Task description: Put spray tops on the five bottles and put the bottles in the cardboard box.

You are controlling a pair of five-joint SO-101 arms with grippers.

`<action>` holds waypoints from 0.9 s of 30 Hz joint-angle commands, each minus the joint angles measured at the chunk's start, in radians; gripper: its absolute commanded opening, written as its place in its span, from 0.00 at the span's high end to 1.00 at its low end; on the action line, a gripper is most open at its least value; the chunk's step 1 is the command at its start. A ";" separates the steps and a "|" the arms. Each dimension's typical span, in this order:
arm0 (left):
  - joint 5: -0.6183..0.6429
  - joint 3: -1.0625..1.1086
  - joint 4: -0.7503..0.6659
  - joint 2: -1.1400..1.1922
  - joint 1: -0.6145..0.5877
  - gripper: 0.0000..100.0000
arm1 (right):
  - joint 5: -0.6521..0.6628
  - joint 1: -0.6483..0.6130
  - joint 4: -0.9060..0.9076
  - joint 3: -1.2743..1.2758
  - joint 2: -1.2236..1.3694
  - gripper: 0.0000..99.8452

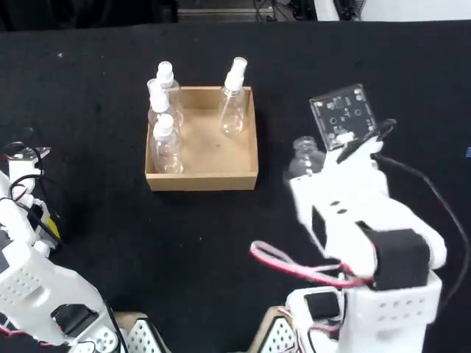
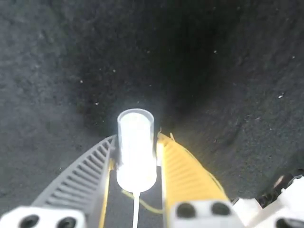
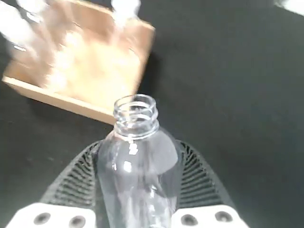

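Observation:
My left gripper (image 2: 137,159) is shut on a white spray top (image 2: 136,147), its thin tube trailing back between the fingers; in the high view this arm (image 1: 22,213) sits at the table's left edge. My right gripper (image 3: 137,166) is shut on a clear, uncapped bottle (image 3: 137,175), seen in the high view as the bottle (image 1: 303,156) just right of the cardboard box (image 1: 202,179). Several capped bottles stand in the box: a cluster along its left side (image 1: 165,132) and one (image 1: 234,103) at its far right corner.
Black cloth (image 1: 88,95) covers the whole table. The box (image 3: 71,71) lies beyond the held bottle in the right wrist view. The right arm's body (image 1: 368,235) fills the near right of the table.

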 commanded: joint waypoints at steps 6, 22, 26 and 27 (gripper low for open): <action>0.376 -0.024 0.012 -0.394 -0.051 0.97 | -0.094 -0.396 -0.238 0.068 -0.107 0.99; 0.911 -0.455 0.180 -0.833 0.306 0.97 | -0.023 -0.443 -0.973 0.851 -0.357 0.99; 1.023 -0.665 0.181 -0.839 0.444 0.97 | -0.023 -0.445 -1.069 0.944 -0.357 0.99; 1.056 -0.717 0.180 -0.839 0.489 0.97 | -0.029 -0.446 -1.083 0.960 -0.357 0.99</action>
